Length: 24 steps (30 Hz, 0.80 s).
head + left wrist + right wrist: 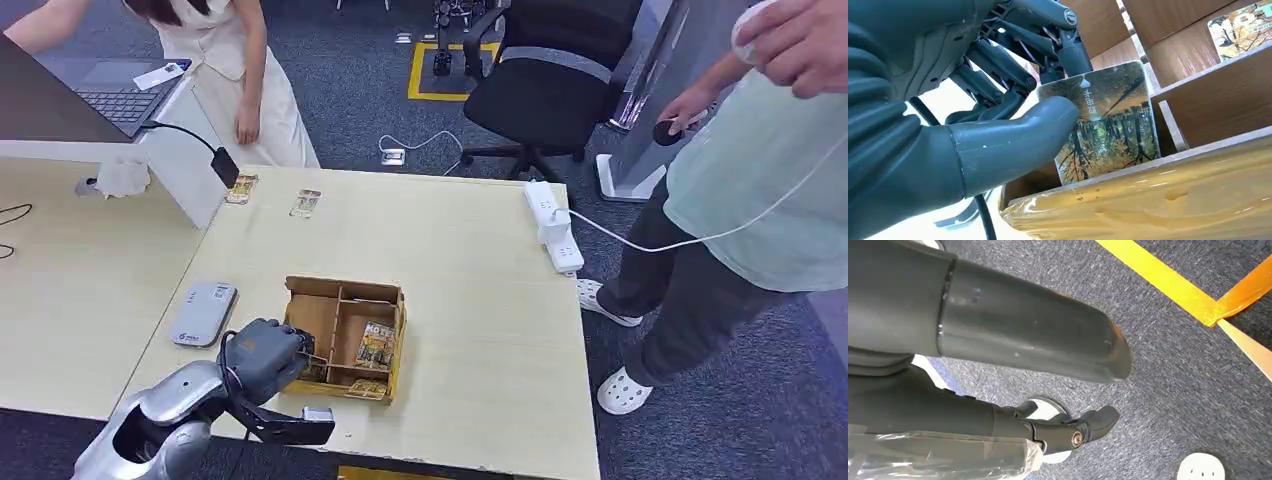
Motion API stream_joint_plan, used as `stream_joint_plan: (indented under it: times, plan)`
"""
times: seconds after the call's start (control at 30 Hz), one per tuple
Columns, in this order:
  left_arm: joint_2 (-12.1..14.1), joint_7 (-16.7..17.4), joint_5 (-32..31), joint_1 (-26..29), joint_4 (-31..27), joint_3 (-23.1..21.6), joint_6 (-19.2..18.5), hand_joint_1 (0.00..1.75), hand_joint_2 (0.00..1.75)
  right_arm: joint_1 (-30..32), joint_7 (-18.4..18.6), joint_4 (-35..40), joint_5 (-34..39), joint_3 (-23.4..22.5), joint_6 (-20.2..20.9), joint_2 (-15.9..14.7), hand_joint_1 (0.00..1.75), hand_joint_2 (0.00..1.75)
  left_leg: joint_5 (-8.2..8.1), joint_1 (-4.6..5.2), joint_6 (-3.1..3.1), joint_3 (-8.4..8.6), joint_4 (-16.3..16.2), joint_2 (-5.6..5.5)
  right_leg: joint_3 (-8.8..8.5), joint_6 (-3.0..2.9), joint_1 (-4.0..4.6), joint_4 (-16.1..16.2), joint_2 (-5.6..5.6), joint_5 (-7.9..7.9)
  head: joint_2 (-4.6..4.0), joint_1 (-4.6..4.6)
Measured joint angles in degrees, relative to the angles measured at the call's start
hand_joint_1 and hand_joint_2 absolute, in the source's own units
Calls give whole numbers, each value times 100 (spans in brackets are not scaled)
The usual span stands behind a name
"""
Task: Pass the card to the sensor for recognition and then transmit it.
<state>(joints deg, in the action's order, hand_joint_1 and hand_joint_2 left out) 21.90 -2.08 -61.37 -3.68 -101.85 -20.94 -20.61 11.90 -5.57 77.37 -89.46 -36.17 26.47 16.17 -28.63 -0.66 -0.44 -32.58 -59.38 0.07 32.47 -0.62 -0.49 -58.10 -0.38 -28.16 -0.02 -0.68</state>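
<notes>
Pinching card (1108,125) in box (345,335), left robot hand (998,125), thumb over fingers

My silver arm (165,410) ends in a dark grey hand (948,100) with a black cable (983,220) alongside.

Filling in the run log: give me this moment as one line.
left hand: pinches card in wooden box | right hand: hangs, holds nothing | sensor: untouched
</notes>
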Motion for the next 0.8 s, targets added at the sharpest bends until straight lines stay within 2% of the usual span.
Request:
stream_joint_plan:
  times: [0.37, 0.57, 0.8]
  plan:
    - [79, -72, 369, -47, -17, 2, 303, 175, 175, 1, -7, -13, -15, -4, -70, 0, 0, 0, 0, 0, 0, 0, 0, 0, 0, 0, 0, 0, 0, 0, 0, -2]
    - [354, -362, 889, -166, -441, 85, 302, 175, 175, 11, 42, -20, 63, -46, -79, 0, 0, 0, 0, -1, 0, 0, 0, 1, 0, 0, 1, 0, 1, 0, 0, -2]
    - [503, -319, 918, -167, -623, 85, 334, 175, 175, 14, 66, -28, 81, -79, -96, 0, 0, 0, 0, 0, 0, 0, 0, 0, 1, 0, 1, 0, 1, 0, 0, -2]
